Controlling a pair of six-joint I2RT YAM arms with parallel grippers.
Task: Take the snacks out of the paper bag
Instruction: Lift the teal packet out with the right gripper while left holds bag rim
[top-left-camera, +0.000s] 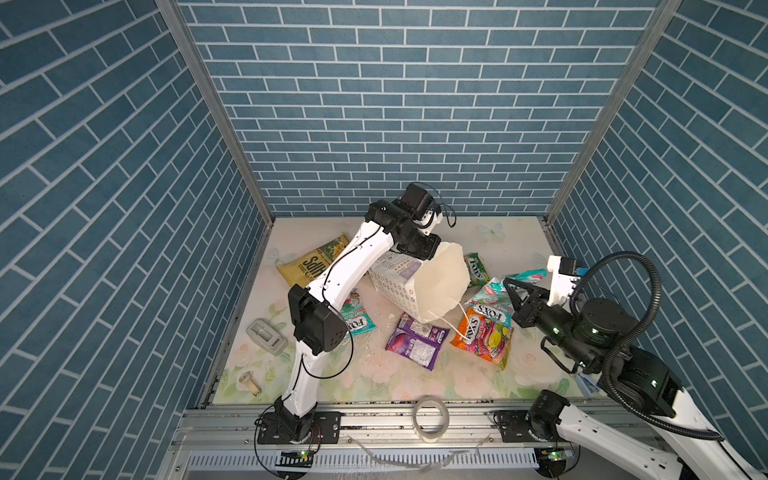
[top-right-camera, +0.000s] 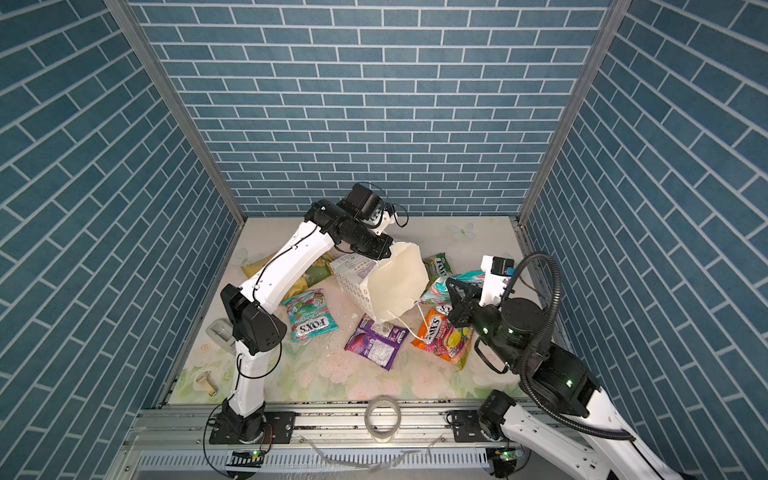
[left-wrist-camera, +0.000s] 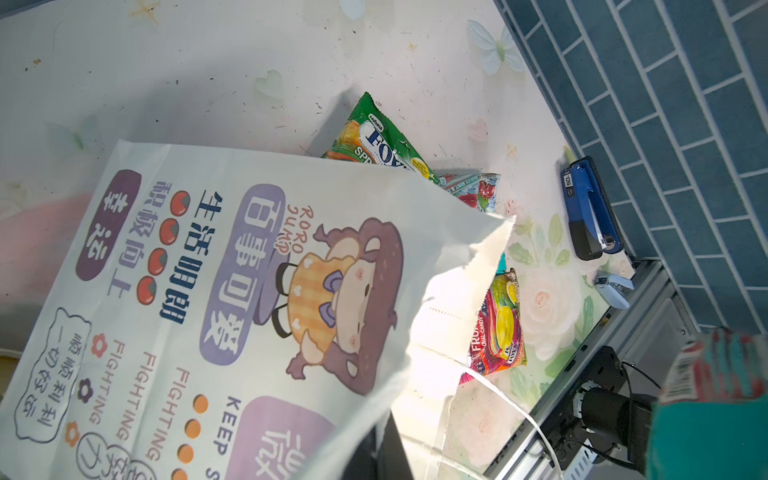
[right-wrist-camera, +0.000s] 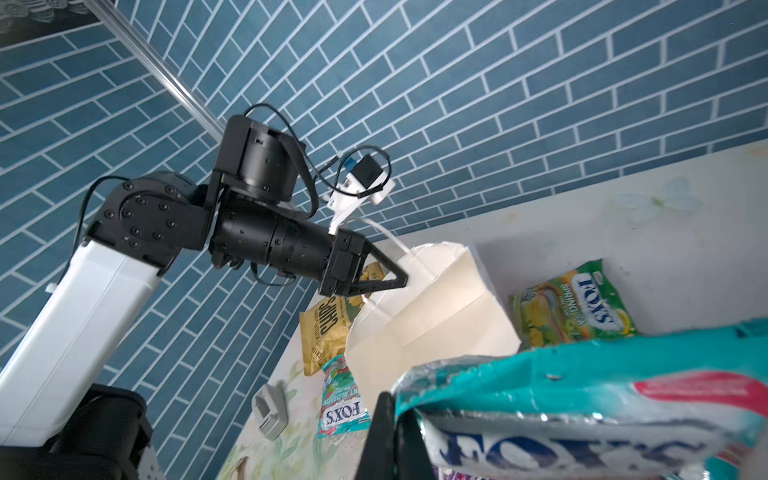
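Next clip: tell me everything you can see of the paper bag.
The paper bag is white paper, printed with small coloured rings on one side and a cartoon figure with purple labels on another. It is tipped over, its open mouth facing the front right, the cream inside looking empty. The left gripper is shut on its upper rim. A white string handle trails over the orange packet.

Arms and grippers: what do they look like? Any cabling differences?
Both arms: white links, black joints. Left arm has thin black wires; right arm carries a black corrugated hose. Left gripper and right gripper: black, triangular, open-framed.
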